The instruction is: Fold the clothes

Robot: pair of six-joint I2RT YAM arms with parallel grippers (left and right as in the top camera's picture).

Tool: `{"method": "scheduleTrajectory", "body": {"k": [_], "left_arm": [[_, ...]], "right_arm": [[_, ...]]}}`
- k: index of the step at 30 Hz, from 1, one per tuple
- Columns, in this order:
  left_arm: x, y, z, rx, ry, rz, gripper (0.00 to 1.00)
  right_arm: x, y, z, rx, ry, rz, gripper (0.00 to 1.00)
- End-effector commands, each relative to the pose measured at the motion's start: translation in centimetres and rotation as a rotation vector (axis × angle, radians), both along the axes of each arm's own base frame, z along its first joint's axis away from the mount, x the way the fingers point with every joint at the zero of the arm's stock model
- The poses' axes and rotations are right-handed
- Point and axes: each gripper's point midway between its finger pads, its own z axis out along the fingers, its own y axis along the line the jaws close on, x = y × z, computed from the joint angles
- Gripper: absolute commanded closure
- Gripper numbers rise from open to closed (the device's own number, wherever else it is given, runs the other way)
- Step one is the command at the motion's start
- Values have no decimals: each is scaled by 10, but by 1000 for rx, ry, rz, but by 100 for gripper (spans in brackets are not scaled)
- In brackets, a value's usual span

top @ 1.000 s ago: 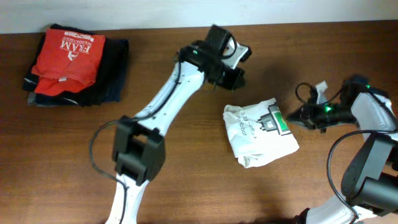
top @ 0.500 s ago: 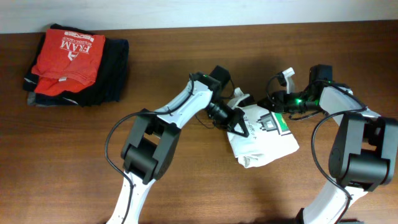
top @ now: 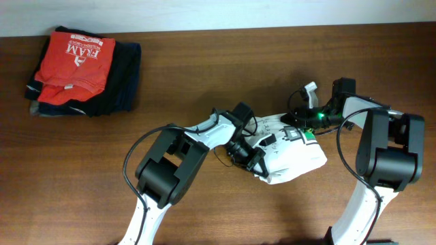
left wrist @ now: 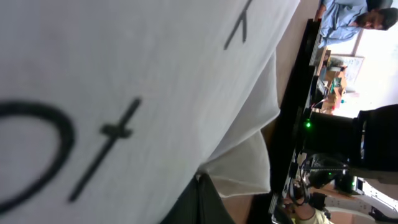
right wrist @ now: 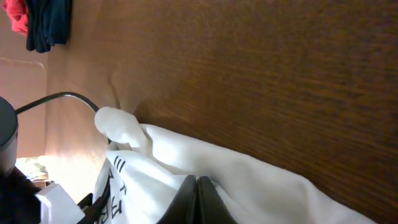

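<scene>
Overhead, the white T-shirt (top: 293, 160) sits right of center, the right gripper (top: 298, 128) shut and resting on its top edge. The left gripper (top: 255, 154) jaws are shut at the shirt's lower left edge.

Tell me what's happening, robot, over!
Left gripper, right gripper: both shut empty, touching white shirt. Shirt bunched up mid-table. Clothes pile far off, not in the way.

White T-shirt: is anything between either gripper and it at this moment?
Nothing visible. The left gripper is at the left edge of the white T-shirt, the right gripper at its upper edge; both wrist views show fabric right at the fingers. The folded stack lies far off.
</scene>
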Motion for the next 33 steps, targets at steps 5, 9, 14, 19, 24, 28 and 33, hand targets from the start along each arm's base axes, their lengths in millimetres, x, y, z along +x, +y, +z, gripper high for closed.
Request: {"method": "scheduleTrajectory", "body": {"k": [5, 9, 14, 19, 24, 28, 33], "left_arm": [[83, 9, 94, 138, -427, 118, 99], [146, 41, 159, 294, -809, 265, 84], [173, 49, 115, 327, -964, 56, 38], [176, 49, 47, 351, -951, -124, 30], [152, 43, 23, 251, -878, -266, 30], [153, 38, 32, 77, -824, -235, 17], [159, 42, 28, 25, -790, -199, 13]], "right_arm": [[54, -5, 119, 38, -177, 22, 83], [67, -50, 212, -21, -193, -88, 60], [37, -139, 186, -240, 4, -280, 2], [23, -188, 163, -485, 90, -352, 2], [22, -189, 162, -493, 92, -353, 2], [22, -189, 162, -493, 92, -353, 2], [22, -189, 162, -493, 92, -353, 2]]}}
